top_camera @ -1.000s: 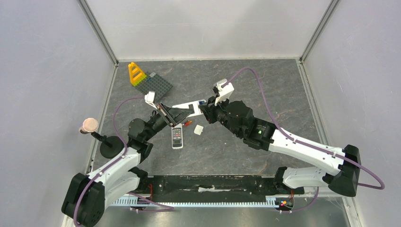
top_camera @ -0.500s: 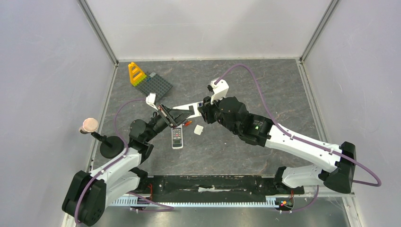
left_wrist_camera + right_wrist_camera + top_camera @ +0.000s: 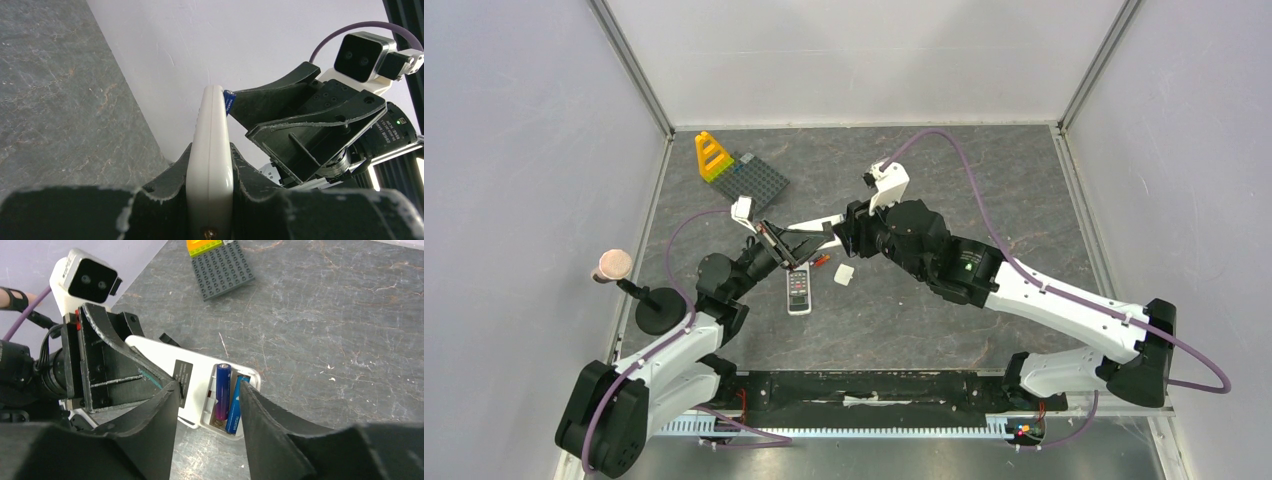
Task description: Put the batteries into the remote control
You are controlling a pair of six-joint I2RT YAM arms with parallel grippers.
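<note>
Two arms meet over the middle of the worktop (image 3: 1044,200) in the top view. The left tool (image 3: 776,240) is clamped on a white remote (image 3: 816,222) and holds it raised, while the right tool (image 3: 849,232) sits at that remote's far end. On the worktop below lie a second remote (image 3: 799,290), a red-orange pair of batteries (image 3: 821,261) just beside it, and a small white piece (image 3: 845,274) that may be a compartment cover. In the left wrist view the white remote appears edge-on, pinched between the left fingers (image 3: 170,175). A blue battery end shows at its far tip, with one right fingertip at or just beside it; contact cannot be confirmed. In the right wrist view the remote's compartment (image 3: 227,395) is open, and a blue pair of batteries (image 3: 223,390) lies side by side inside it. The darker one's upper end still sticks up. The lighter one appears slightly skewed, so full seating cannot be confirmed. The right tool's jaws stand apart, straddling the compartment with nothing clamped between them. Judged from this, the white remote has received its pair, and what remains there is seating the batteries and fitting the cover. The red-orange pair is not yet loaded and the second remote lies untouched, so roughly half of the task is left.
</note>
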